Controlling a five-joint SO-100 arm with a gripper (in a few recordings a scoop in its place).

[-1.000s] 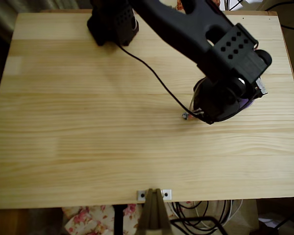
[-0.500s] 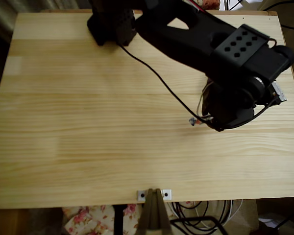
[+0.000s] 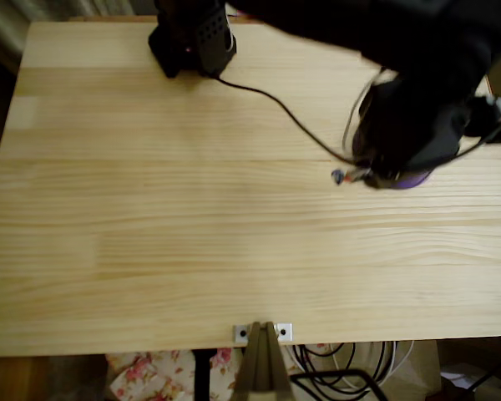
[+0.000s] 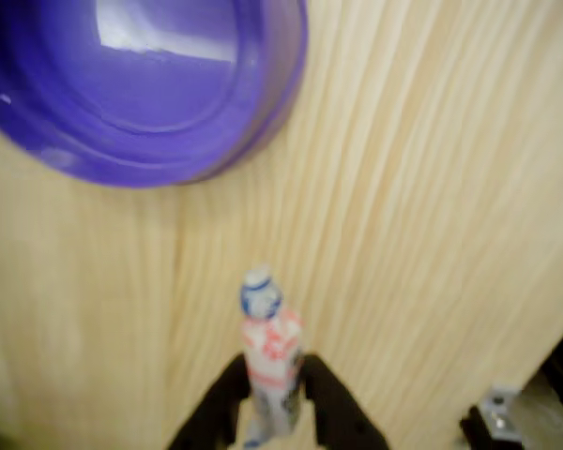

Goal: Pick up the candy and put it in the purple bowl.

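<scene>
In the wrist view the candy (image 4: 267,361), a whitish wrapper with red marks and a blue twisted end, stands between the two black fingers of my gripper (image 4: 271,401), which is shut on it above the wood. The purple bowl (image 4: 141,89) lies at the top left of that view, its rim apart from the candy. From overhead, the candy's tip (image 3: 341,176) pokes out to the left of the blurred black arm, and a sliver of the purple bowl (image 3: 412,181) shows under the arm at the table's right side.
A light wooden table (image 3: 192,234) spreads under everything. The arm's black base (image 3: 192,38) sits at the far edge, with a black cable (image 3: 275,109) running across the top. A metal bracket (image 3: 263,332) marks the near edge.
The arm has swung up and to the right, blurred with motion. The candy's tip has shifted right and toward the far edge with it, and more of the bowl's edge peeks out below the arm.
</scene>
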